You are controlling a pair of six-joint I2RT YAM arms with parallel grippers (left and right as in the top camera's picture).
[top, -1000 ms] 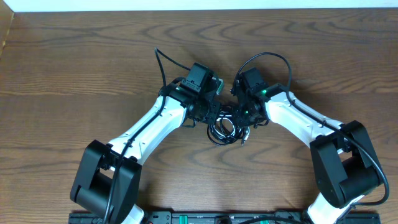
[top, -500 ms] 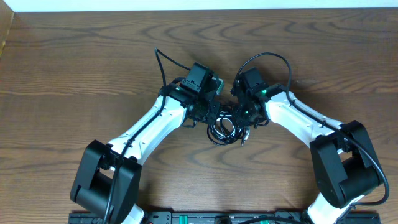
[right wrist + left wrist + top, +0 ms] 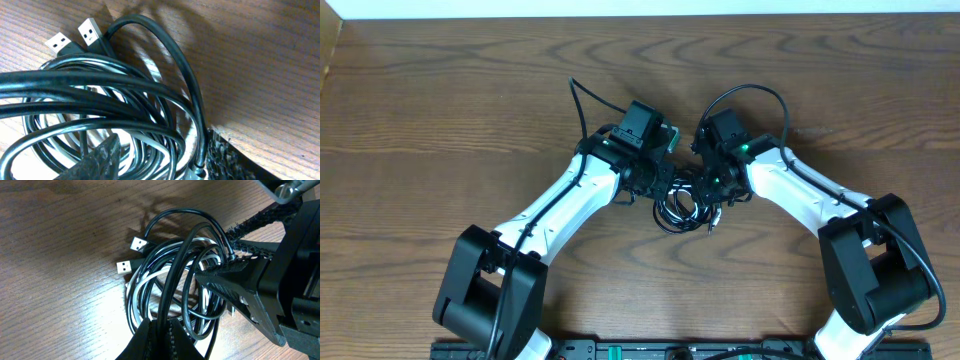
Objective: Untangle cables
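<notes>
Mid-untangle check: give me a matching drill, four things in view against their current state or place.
1 thin black cable
2 thin white cable
3 silver-tipped USB plugs
4 left gripper

A shut
B lying on the wooden table beside the tangle
C crossed over by darker loops
D clamped at one strand

Pairs: 1-D, 2-C, 3-B, 4-A

A dark brown wood-grain table (image 3: 440, 100) carries one tangled bundle of thin cords near its middle. Within the bundle, a black cable (image 3: 172, 275) coils in several loops over and through a white cable (image 3: 131, 300). Two silver USB plugs (image 3: 123, 267) on black cord ends lie flat on the wood, side by side at the bundle's edge.
</notes>
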